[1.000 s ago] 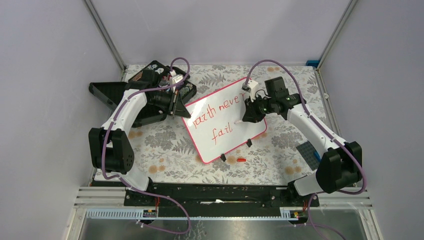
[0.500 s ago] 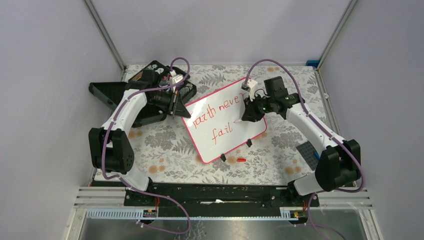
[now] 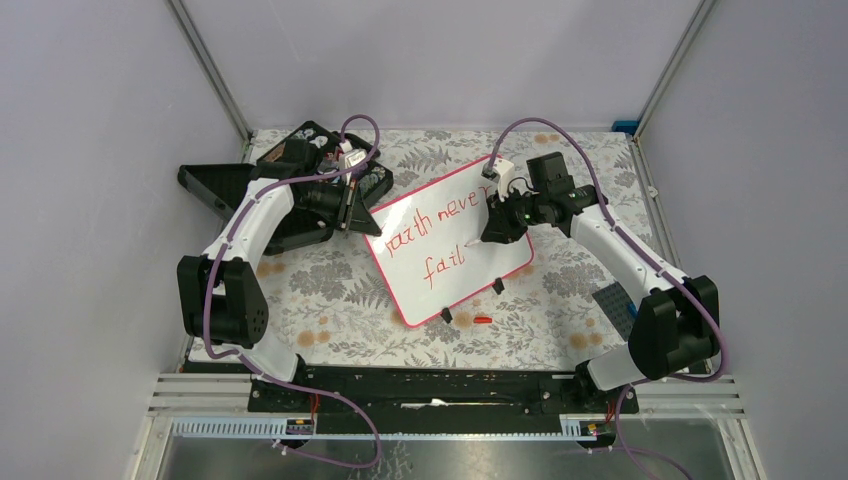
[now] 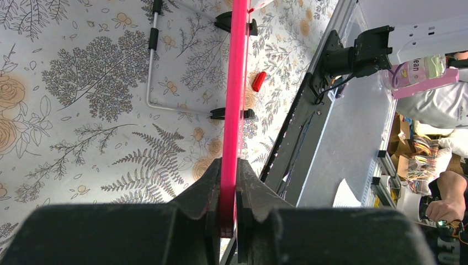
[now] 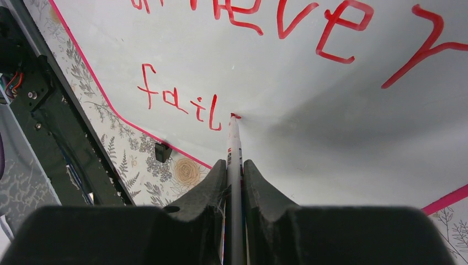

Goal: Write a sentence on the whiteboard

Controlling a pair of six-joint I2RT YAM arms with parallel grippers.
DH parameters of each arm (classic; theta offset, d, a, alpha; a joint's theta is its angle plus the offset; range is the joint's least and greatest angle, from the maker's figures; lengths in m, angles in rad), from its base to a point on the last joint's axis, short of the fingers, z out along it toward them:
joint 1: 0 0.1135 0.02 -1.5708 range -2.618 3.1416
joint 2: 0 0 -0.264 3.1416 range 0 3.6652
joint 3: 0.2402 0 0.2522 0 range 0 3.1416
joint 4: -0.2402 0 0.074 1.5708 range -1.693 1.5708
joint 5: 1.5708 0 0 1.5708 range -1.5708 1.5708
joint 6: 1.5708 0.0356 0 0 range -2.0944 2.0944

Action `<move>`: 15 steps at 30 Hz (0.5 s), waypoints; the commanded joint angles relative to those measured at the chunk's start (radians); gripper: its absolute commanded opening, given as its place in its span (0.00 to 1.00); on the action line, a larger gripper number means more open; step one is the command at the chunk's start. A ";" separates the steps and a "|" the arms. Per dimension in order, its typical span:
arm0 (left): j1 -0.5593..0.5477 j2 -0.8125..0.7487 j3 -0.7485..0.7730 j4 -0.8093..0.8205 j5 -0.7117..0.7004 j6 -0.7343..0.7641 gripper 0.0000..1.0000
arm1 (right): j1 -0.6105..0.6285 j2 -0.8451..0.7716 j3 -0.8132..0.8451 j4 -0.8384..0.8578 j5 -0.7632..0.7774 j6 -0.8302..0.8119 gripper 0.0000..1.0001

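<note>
The whiteboard (image 3: 450, 262) stands tilted on two black clip feet at the table's middle, its red-pink rim all round. Red writing reads "faith never" above "fail". My left gripper (image 3: 352, 216) is shut on the board's left edge; in the left wrist view the rim (image 4: 236, 99) runs up from between the jaws (image 4: 227, 182). My right gripper (image 3: 492, 232) is shut on a white marker (image 5: 234, 160), its red tip touching the board (image 5: 309, 127) just right of "fail".
A black compartment case (image 3: 300, 185) with small items lies open at the back left behind the left arm. A red marker cap (image 3: 483, 320) lies on the floral table cover in front of the board. A dark flat pad (image 3: 614, 308) lies at the right.
The right gripper with the marker has shifted slightly left over the board. The left arm and the board have not moved.
</note>
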 commanded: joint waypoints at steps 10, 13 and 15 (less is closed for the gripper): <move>-0.013 -0.001 -0.005 0.035 -0.081 0.044 0.00 | 0.009 -0.007 -0.013 0.008 0.001 -0.034 0.00; -0.013 -0.001 -0.005 0.034 -0.083 0.043 0.00 | 0.009 -0.005 -0.019 0.005 0.001 -0.038 0.00; -0.013 -0.001 -0.005 0.034 -0.084 0.042 0.00 | 0.009 -0.004 -0.022 0.003 0.003 -0.042 0.00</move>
